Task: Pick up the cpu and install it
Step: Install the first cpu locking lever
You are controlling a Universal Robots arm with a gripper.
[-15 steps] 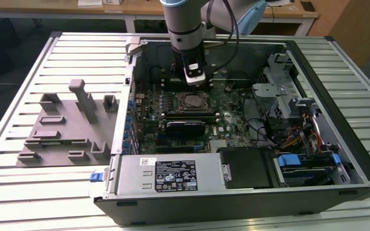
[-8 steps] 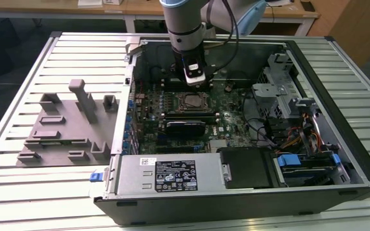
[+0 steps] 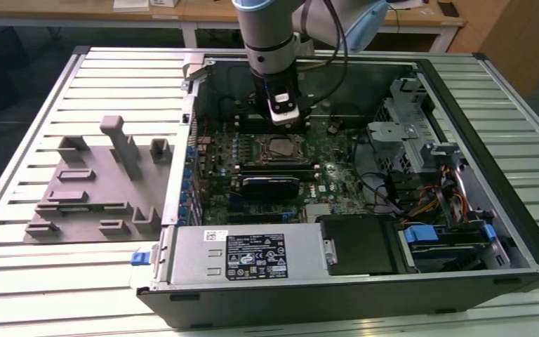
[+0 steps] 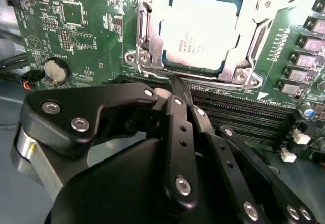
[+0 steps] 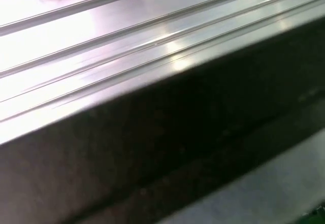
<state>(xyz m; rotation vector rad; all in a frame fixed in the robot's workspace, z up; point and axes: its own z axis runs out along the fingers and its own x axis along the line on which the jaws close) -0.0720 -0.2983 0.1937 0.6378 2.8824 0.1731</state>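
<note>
The cpu (image 4: 200,31) is a flat square chip with a shiny silver top. It lies in the motherboard socket, and the metal frame (image 4: 147,36) lies over its edges. In the exterior view the cpu (image 3: 277,149) sits mid-board inside the open computer case. My gripper (image 3: 283,118) hangs just above the board, a little behind the socket. In the second wrist view my gripper (image 4: 175,87) has its black fingers brought together with nothing between them, their tips just short of the socket frame.
The case walls (image 3: 190,105) enclose the arm on all sides. Memory slots (image 4: 244,115) run beside the socket, and a coin battery (image 4: 55,70) sits on the board. A grey fixture tray (image 3: 96,186) lies on the ribbed table (image 5: 101,41) at the exterior view's left. A power supply (image 3: 250,254) and cables (image 3: 420,196) fill the case's near side.
</note>
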